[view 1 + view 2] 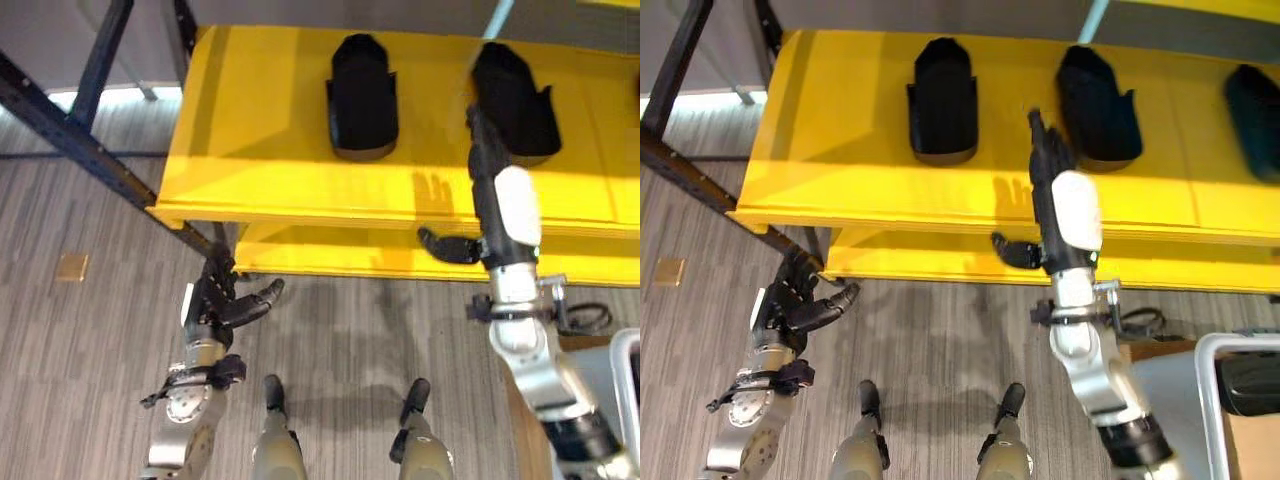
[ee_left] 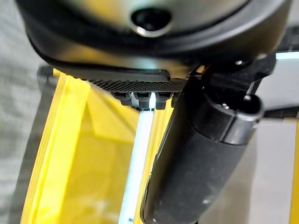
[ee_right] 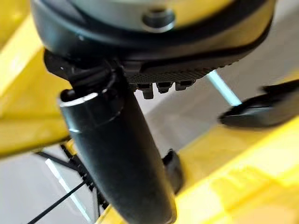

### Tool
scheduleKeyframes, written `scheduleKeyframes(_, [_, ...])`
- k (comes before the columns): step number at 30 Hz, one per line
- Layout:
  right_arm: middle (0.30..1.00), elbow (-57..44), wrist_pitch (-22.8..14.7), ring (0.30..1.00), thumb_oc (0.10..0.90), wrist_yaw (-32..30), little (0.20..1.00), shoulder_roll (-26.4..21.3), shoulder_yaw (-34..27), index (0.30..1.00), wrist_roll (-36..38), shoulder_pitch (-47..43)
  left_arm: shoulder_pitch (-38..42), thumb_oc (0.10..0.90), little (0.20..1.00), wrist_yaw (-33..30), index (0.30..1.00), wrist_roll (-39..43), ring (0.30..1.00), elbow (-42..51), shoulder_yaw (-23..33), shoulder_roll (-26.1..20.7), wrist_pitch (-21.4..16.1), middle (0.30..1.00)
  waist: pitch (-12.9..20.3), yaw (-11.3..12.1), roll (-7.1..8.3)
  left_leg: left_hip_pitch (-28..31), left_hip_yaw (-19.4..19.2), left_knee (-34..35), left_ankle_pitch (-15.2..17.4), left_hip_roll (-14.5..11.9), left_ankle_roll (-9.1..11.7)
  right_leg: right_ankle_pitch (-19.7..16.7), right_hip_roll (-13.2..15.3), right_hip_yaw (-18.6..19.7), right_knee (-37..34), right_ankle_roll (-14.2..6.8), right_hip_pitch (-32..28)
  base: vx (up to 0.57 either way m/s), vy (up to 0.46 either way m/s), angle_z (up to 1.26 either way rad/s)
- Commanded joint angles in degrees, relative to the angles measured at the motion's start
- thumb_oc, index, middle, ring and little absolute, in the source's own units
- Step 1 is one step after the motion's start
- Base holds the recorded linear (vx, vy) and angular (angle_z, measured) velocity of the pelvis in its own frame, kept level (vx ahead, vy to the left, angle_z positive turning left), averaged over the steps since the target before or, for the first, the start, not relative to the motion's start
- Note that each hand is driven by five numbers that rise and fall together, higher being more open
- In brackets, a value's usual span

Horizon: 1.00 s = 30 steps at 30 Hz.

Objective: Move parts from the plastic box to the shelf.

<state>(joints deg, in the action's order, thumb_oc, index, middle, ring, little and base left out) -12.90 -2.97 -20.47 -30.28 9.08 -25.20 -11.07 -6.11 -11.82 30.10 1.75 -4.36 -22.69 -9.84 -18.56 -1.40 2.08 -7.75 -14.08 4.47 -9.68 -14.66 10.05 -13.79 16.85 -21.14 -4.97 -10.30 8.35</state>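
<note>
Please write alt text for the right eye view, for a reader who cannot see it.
The right hand reaches, fingers straight, over a yellow shelf where three black moulded plastic parts lie in a row. The left hand hangs lower, over grey striped floor.

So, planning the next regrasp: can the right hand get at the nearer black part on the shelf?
Probably yes: the right hand is open over the shelf, beside the part, nothing between them.
</note>
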Motion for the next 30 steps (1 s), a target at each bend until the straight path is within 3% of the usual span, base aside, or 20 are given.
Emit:
scheduleKeyframes(1, [1.0,-5.8,-7.0,1.0,0.9,-2.0,1.0,-2.9,-5.9,1.0,2.0,-4.2,1.3,0.9,1.0,1.9,1.0,-3.8,1.0,4.2,1.6,-2.3,-4.5,1.0,6.5,0.2,0.91,3.0,-1.9,0.5,2.8,-1.1,-0.6,6.6,-0.5,-1.9,2.0,-1.6,-5.9,0.0,-0.12,-0.23])
scheduleKeyframes(8, [1.0,-7.2,-10.2,1.0,0.9,-1.5,1.0,-4.7,-9.4,1.0,4.4,4.0,1.5,0.9,1.0,3.0,1.0,-4.6,1.0,3.2,1.1,-1.1,-5.2,1.0,9.3,-3.0,-0.7,5.6,-4.6,0.5,-0.8,-6.5,2.6,8.8,-5.1,0.1,0.6,0.0,-7.8,0.0,-0.109,-0.26])
scheduleKeyframes(10, [1.0,-7.2,-10.2,1.0,0.9,-1.5,1.0,-4.8,-9.4,1.0,4.4,4.0,1.5,0.9,1.0,3.0,1.0,-4.6,1.0,3.2,1.0,-1.1,-5.2,1.0,9.3,-2.9,-0.76,5.6,-4.6,0.5,-0.8,-6.5,2.7,8.8,-5.2,0.1,0.6,0.0,-7.8,0.02,-0.121,-0.2])
scheduleKeyframes(11, [1.0,-8.4,-11.1,1.0,0.9,-2.4,1.0,-6.3,-12.5,1.0,3.7,7.7,1.5,0.9,1.0,3.1,1.0,-4.4,1.0,2.2,1.1,-0.2,-5.5,1.0,10.5,-4.7,-1.99,6.6,-5.3,0.5,-4.5,-9.0,4.0,11.1,-7.9,0.8,0.6,2.0,-9.2,0.03,-0.197,-0.1])
scheduleKeyframes(14, [1.0,-9.0,-11.5,1.0,0.9,-2.3,1.0,-6.5,-13.3,1.0,4.0,9.2,1.5,0.9,1.0,2.9,1.0,-4.3,1.0,1.5,0.6,0.6,-5.4,1.0,10.4,-5.2,-2.47,7.5,-5.3,-0.2,-6.5,-10.2,4.2,12.6,-9.8,1.7,0.9,3.4,-10.2,0.03,-0.217,0.03])
scheduleKeyframes(17, [1.0,-8.8,-11.6,1.0,0.9,-2.0,1.0,-7.3,-13.5,1.0,3.6,10.5,1.8,0.9,1.0,3.9,1.0,-4.3,1.0,1.0,-0.3,1.1,-5.2,1.0,9.6,-5.0,-1.9,6.0,-4.0,-5.4,-8.6,-10.9,3.7,13.8,-11.8,2.0,0.5,5.1,-11.5,-0.02,-0.25,-0.15])
scheduleKeyframes(20, [1.0,-9.1,-11.4,1.0,0.9,-2.5,1.0,-7.4,-15.6,1.0,2.3,13.0,2.2,0.9,1.0,4.8,1.0,-4.3,1.0,0.8,-1.4,1.4,-4.8,1.0,9.5,-5.6,-0.4,3.5,-7.2,-10.1,-4.5,-7.9,2.8,15.4,-11.7,2.0,0.0,5.5,-13.2,0.03,-0.166,0.1])
scheduleKeyframes(21, [1.0,-8.5,-11.3,1.0,0.9,-2.2,1.0,-6.7,-14.5,1.0,2.2,12.1,1.7,0.9,1.0,4.1,1.0,-5.3,1.0,1.1,-1.3,1.4,-4.9,1.0,9.1,-3.3,0.8,-1.2,0.4,-9.3,0.7,0.5,-1.8,13.9,-10.6,3.6,0.0,5.3,-12.0,0.02,-0.031,0.15])
scheduleKeyframes(22, [1.0,-7.1,-11.3,1.0,0.9,-1.5,1.0,-5.9,-12.7,1.0,2.7,11.0,0.9,0.9,1.0,3.5,1.0,-6.3,1.0,1.0,-0.6,1.9,-4.9,1.0,8.9,-1.4,1.65,-3.0,8.5,-7.8,3.9,7.3,-3.2,12.9,-11.0,7.0,0.0,4.9,-11.6,0.01,0.013,-0.26])
scheduleKeyframes(23, [1.0,-7.0,-11.3,1.0,0.9,-1.5,1.0,-5.9,-12.6,1.0,2.7,10.8,0.9,0.9,1.0,3.4,1.0,-6.3,1.0,1.0,-0.5,1.8,-4.9,1.0,8.9,-1.5,1.72,-3.2,8.5,-7.8,3.7,7.4,-3.3,12.7,-10.8,7.0,0.0,4.8,-11.4,0.09,0.006,-0.77])
scheduleKeyframes(25, [1.0,-5.0,-11.4,1.0,0.9,-0.6,1.0,-5.3,-9.6,1.0,2.4,7.5,0.0,0.9,1.0,2.3,1.0,-7.2,1.0,0.7,0.2,2.2,-5.6,1.0,8.2,1.2,2.13,-5.5,19.2,-7.3,4.3,14.1,-4.4,11.9,-11.9,11.5,0.0,4.9,-10.8,0.09,0.001,-1.93])
scheduleKeyframes(27, [1.0,-3.0,-11.6,1.0,0.9,0.8,1.0,-4.7,-6.2,1.0,3.1,3.2,-0.9,0.9,1.0,1.8,1.0,-6.9,1.0,1.0,1.1,2.7,-6.1,1.0,8.1,2.1,2.38,-4.9,24.9,-8.2,6.1,16.7,-6.2,11.5,-12.7,16.2,0.5,5.1,-10.0,0.08,0.068,-2.1])
scheduleKeyframes(29, [1.0,-2.3,-11.6,1.0,0.9,2.2,1.0,-4.0,-6.3,1.0,4.1,3.7,-1.3,0.9,1.0,2.5,1.0,-6.4,1.0,1.3,1.0,3.5,-6.3,1.0,9.1,1.1,2.2,-2.8,20.6,-6.4,6.1,15.3,-6.3,11.7,-12.9,17.1,0.1,5.1,-10.4,0.11,0.101,-0.71])
scheduleKeyframes(30, [1.0,-2.4,-11.6,1.0,0.9,2.2,1.0,-4.0,-6.3,1.0,4.1,3.8,-1.3,0.9,1.0,2.5,1.0,-6.4,1.0,1.3,0.9,3.5,-6.3,1.0,9.2,1.2,2.23,-2.8,20.4,-6.3,6.1,15.3,-6.3,11.7,-12.9,17.3,0.1,5.0,-10.4,0.07,0.076,-0.82])
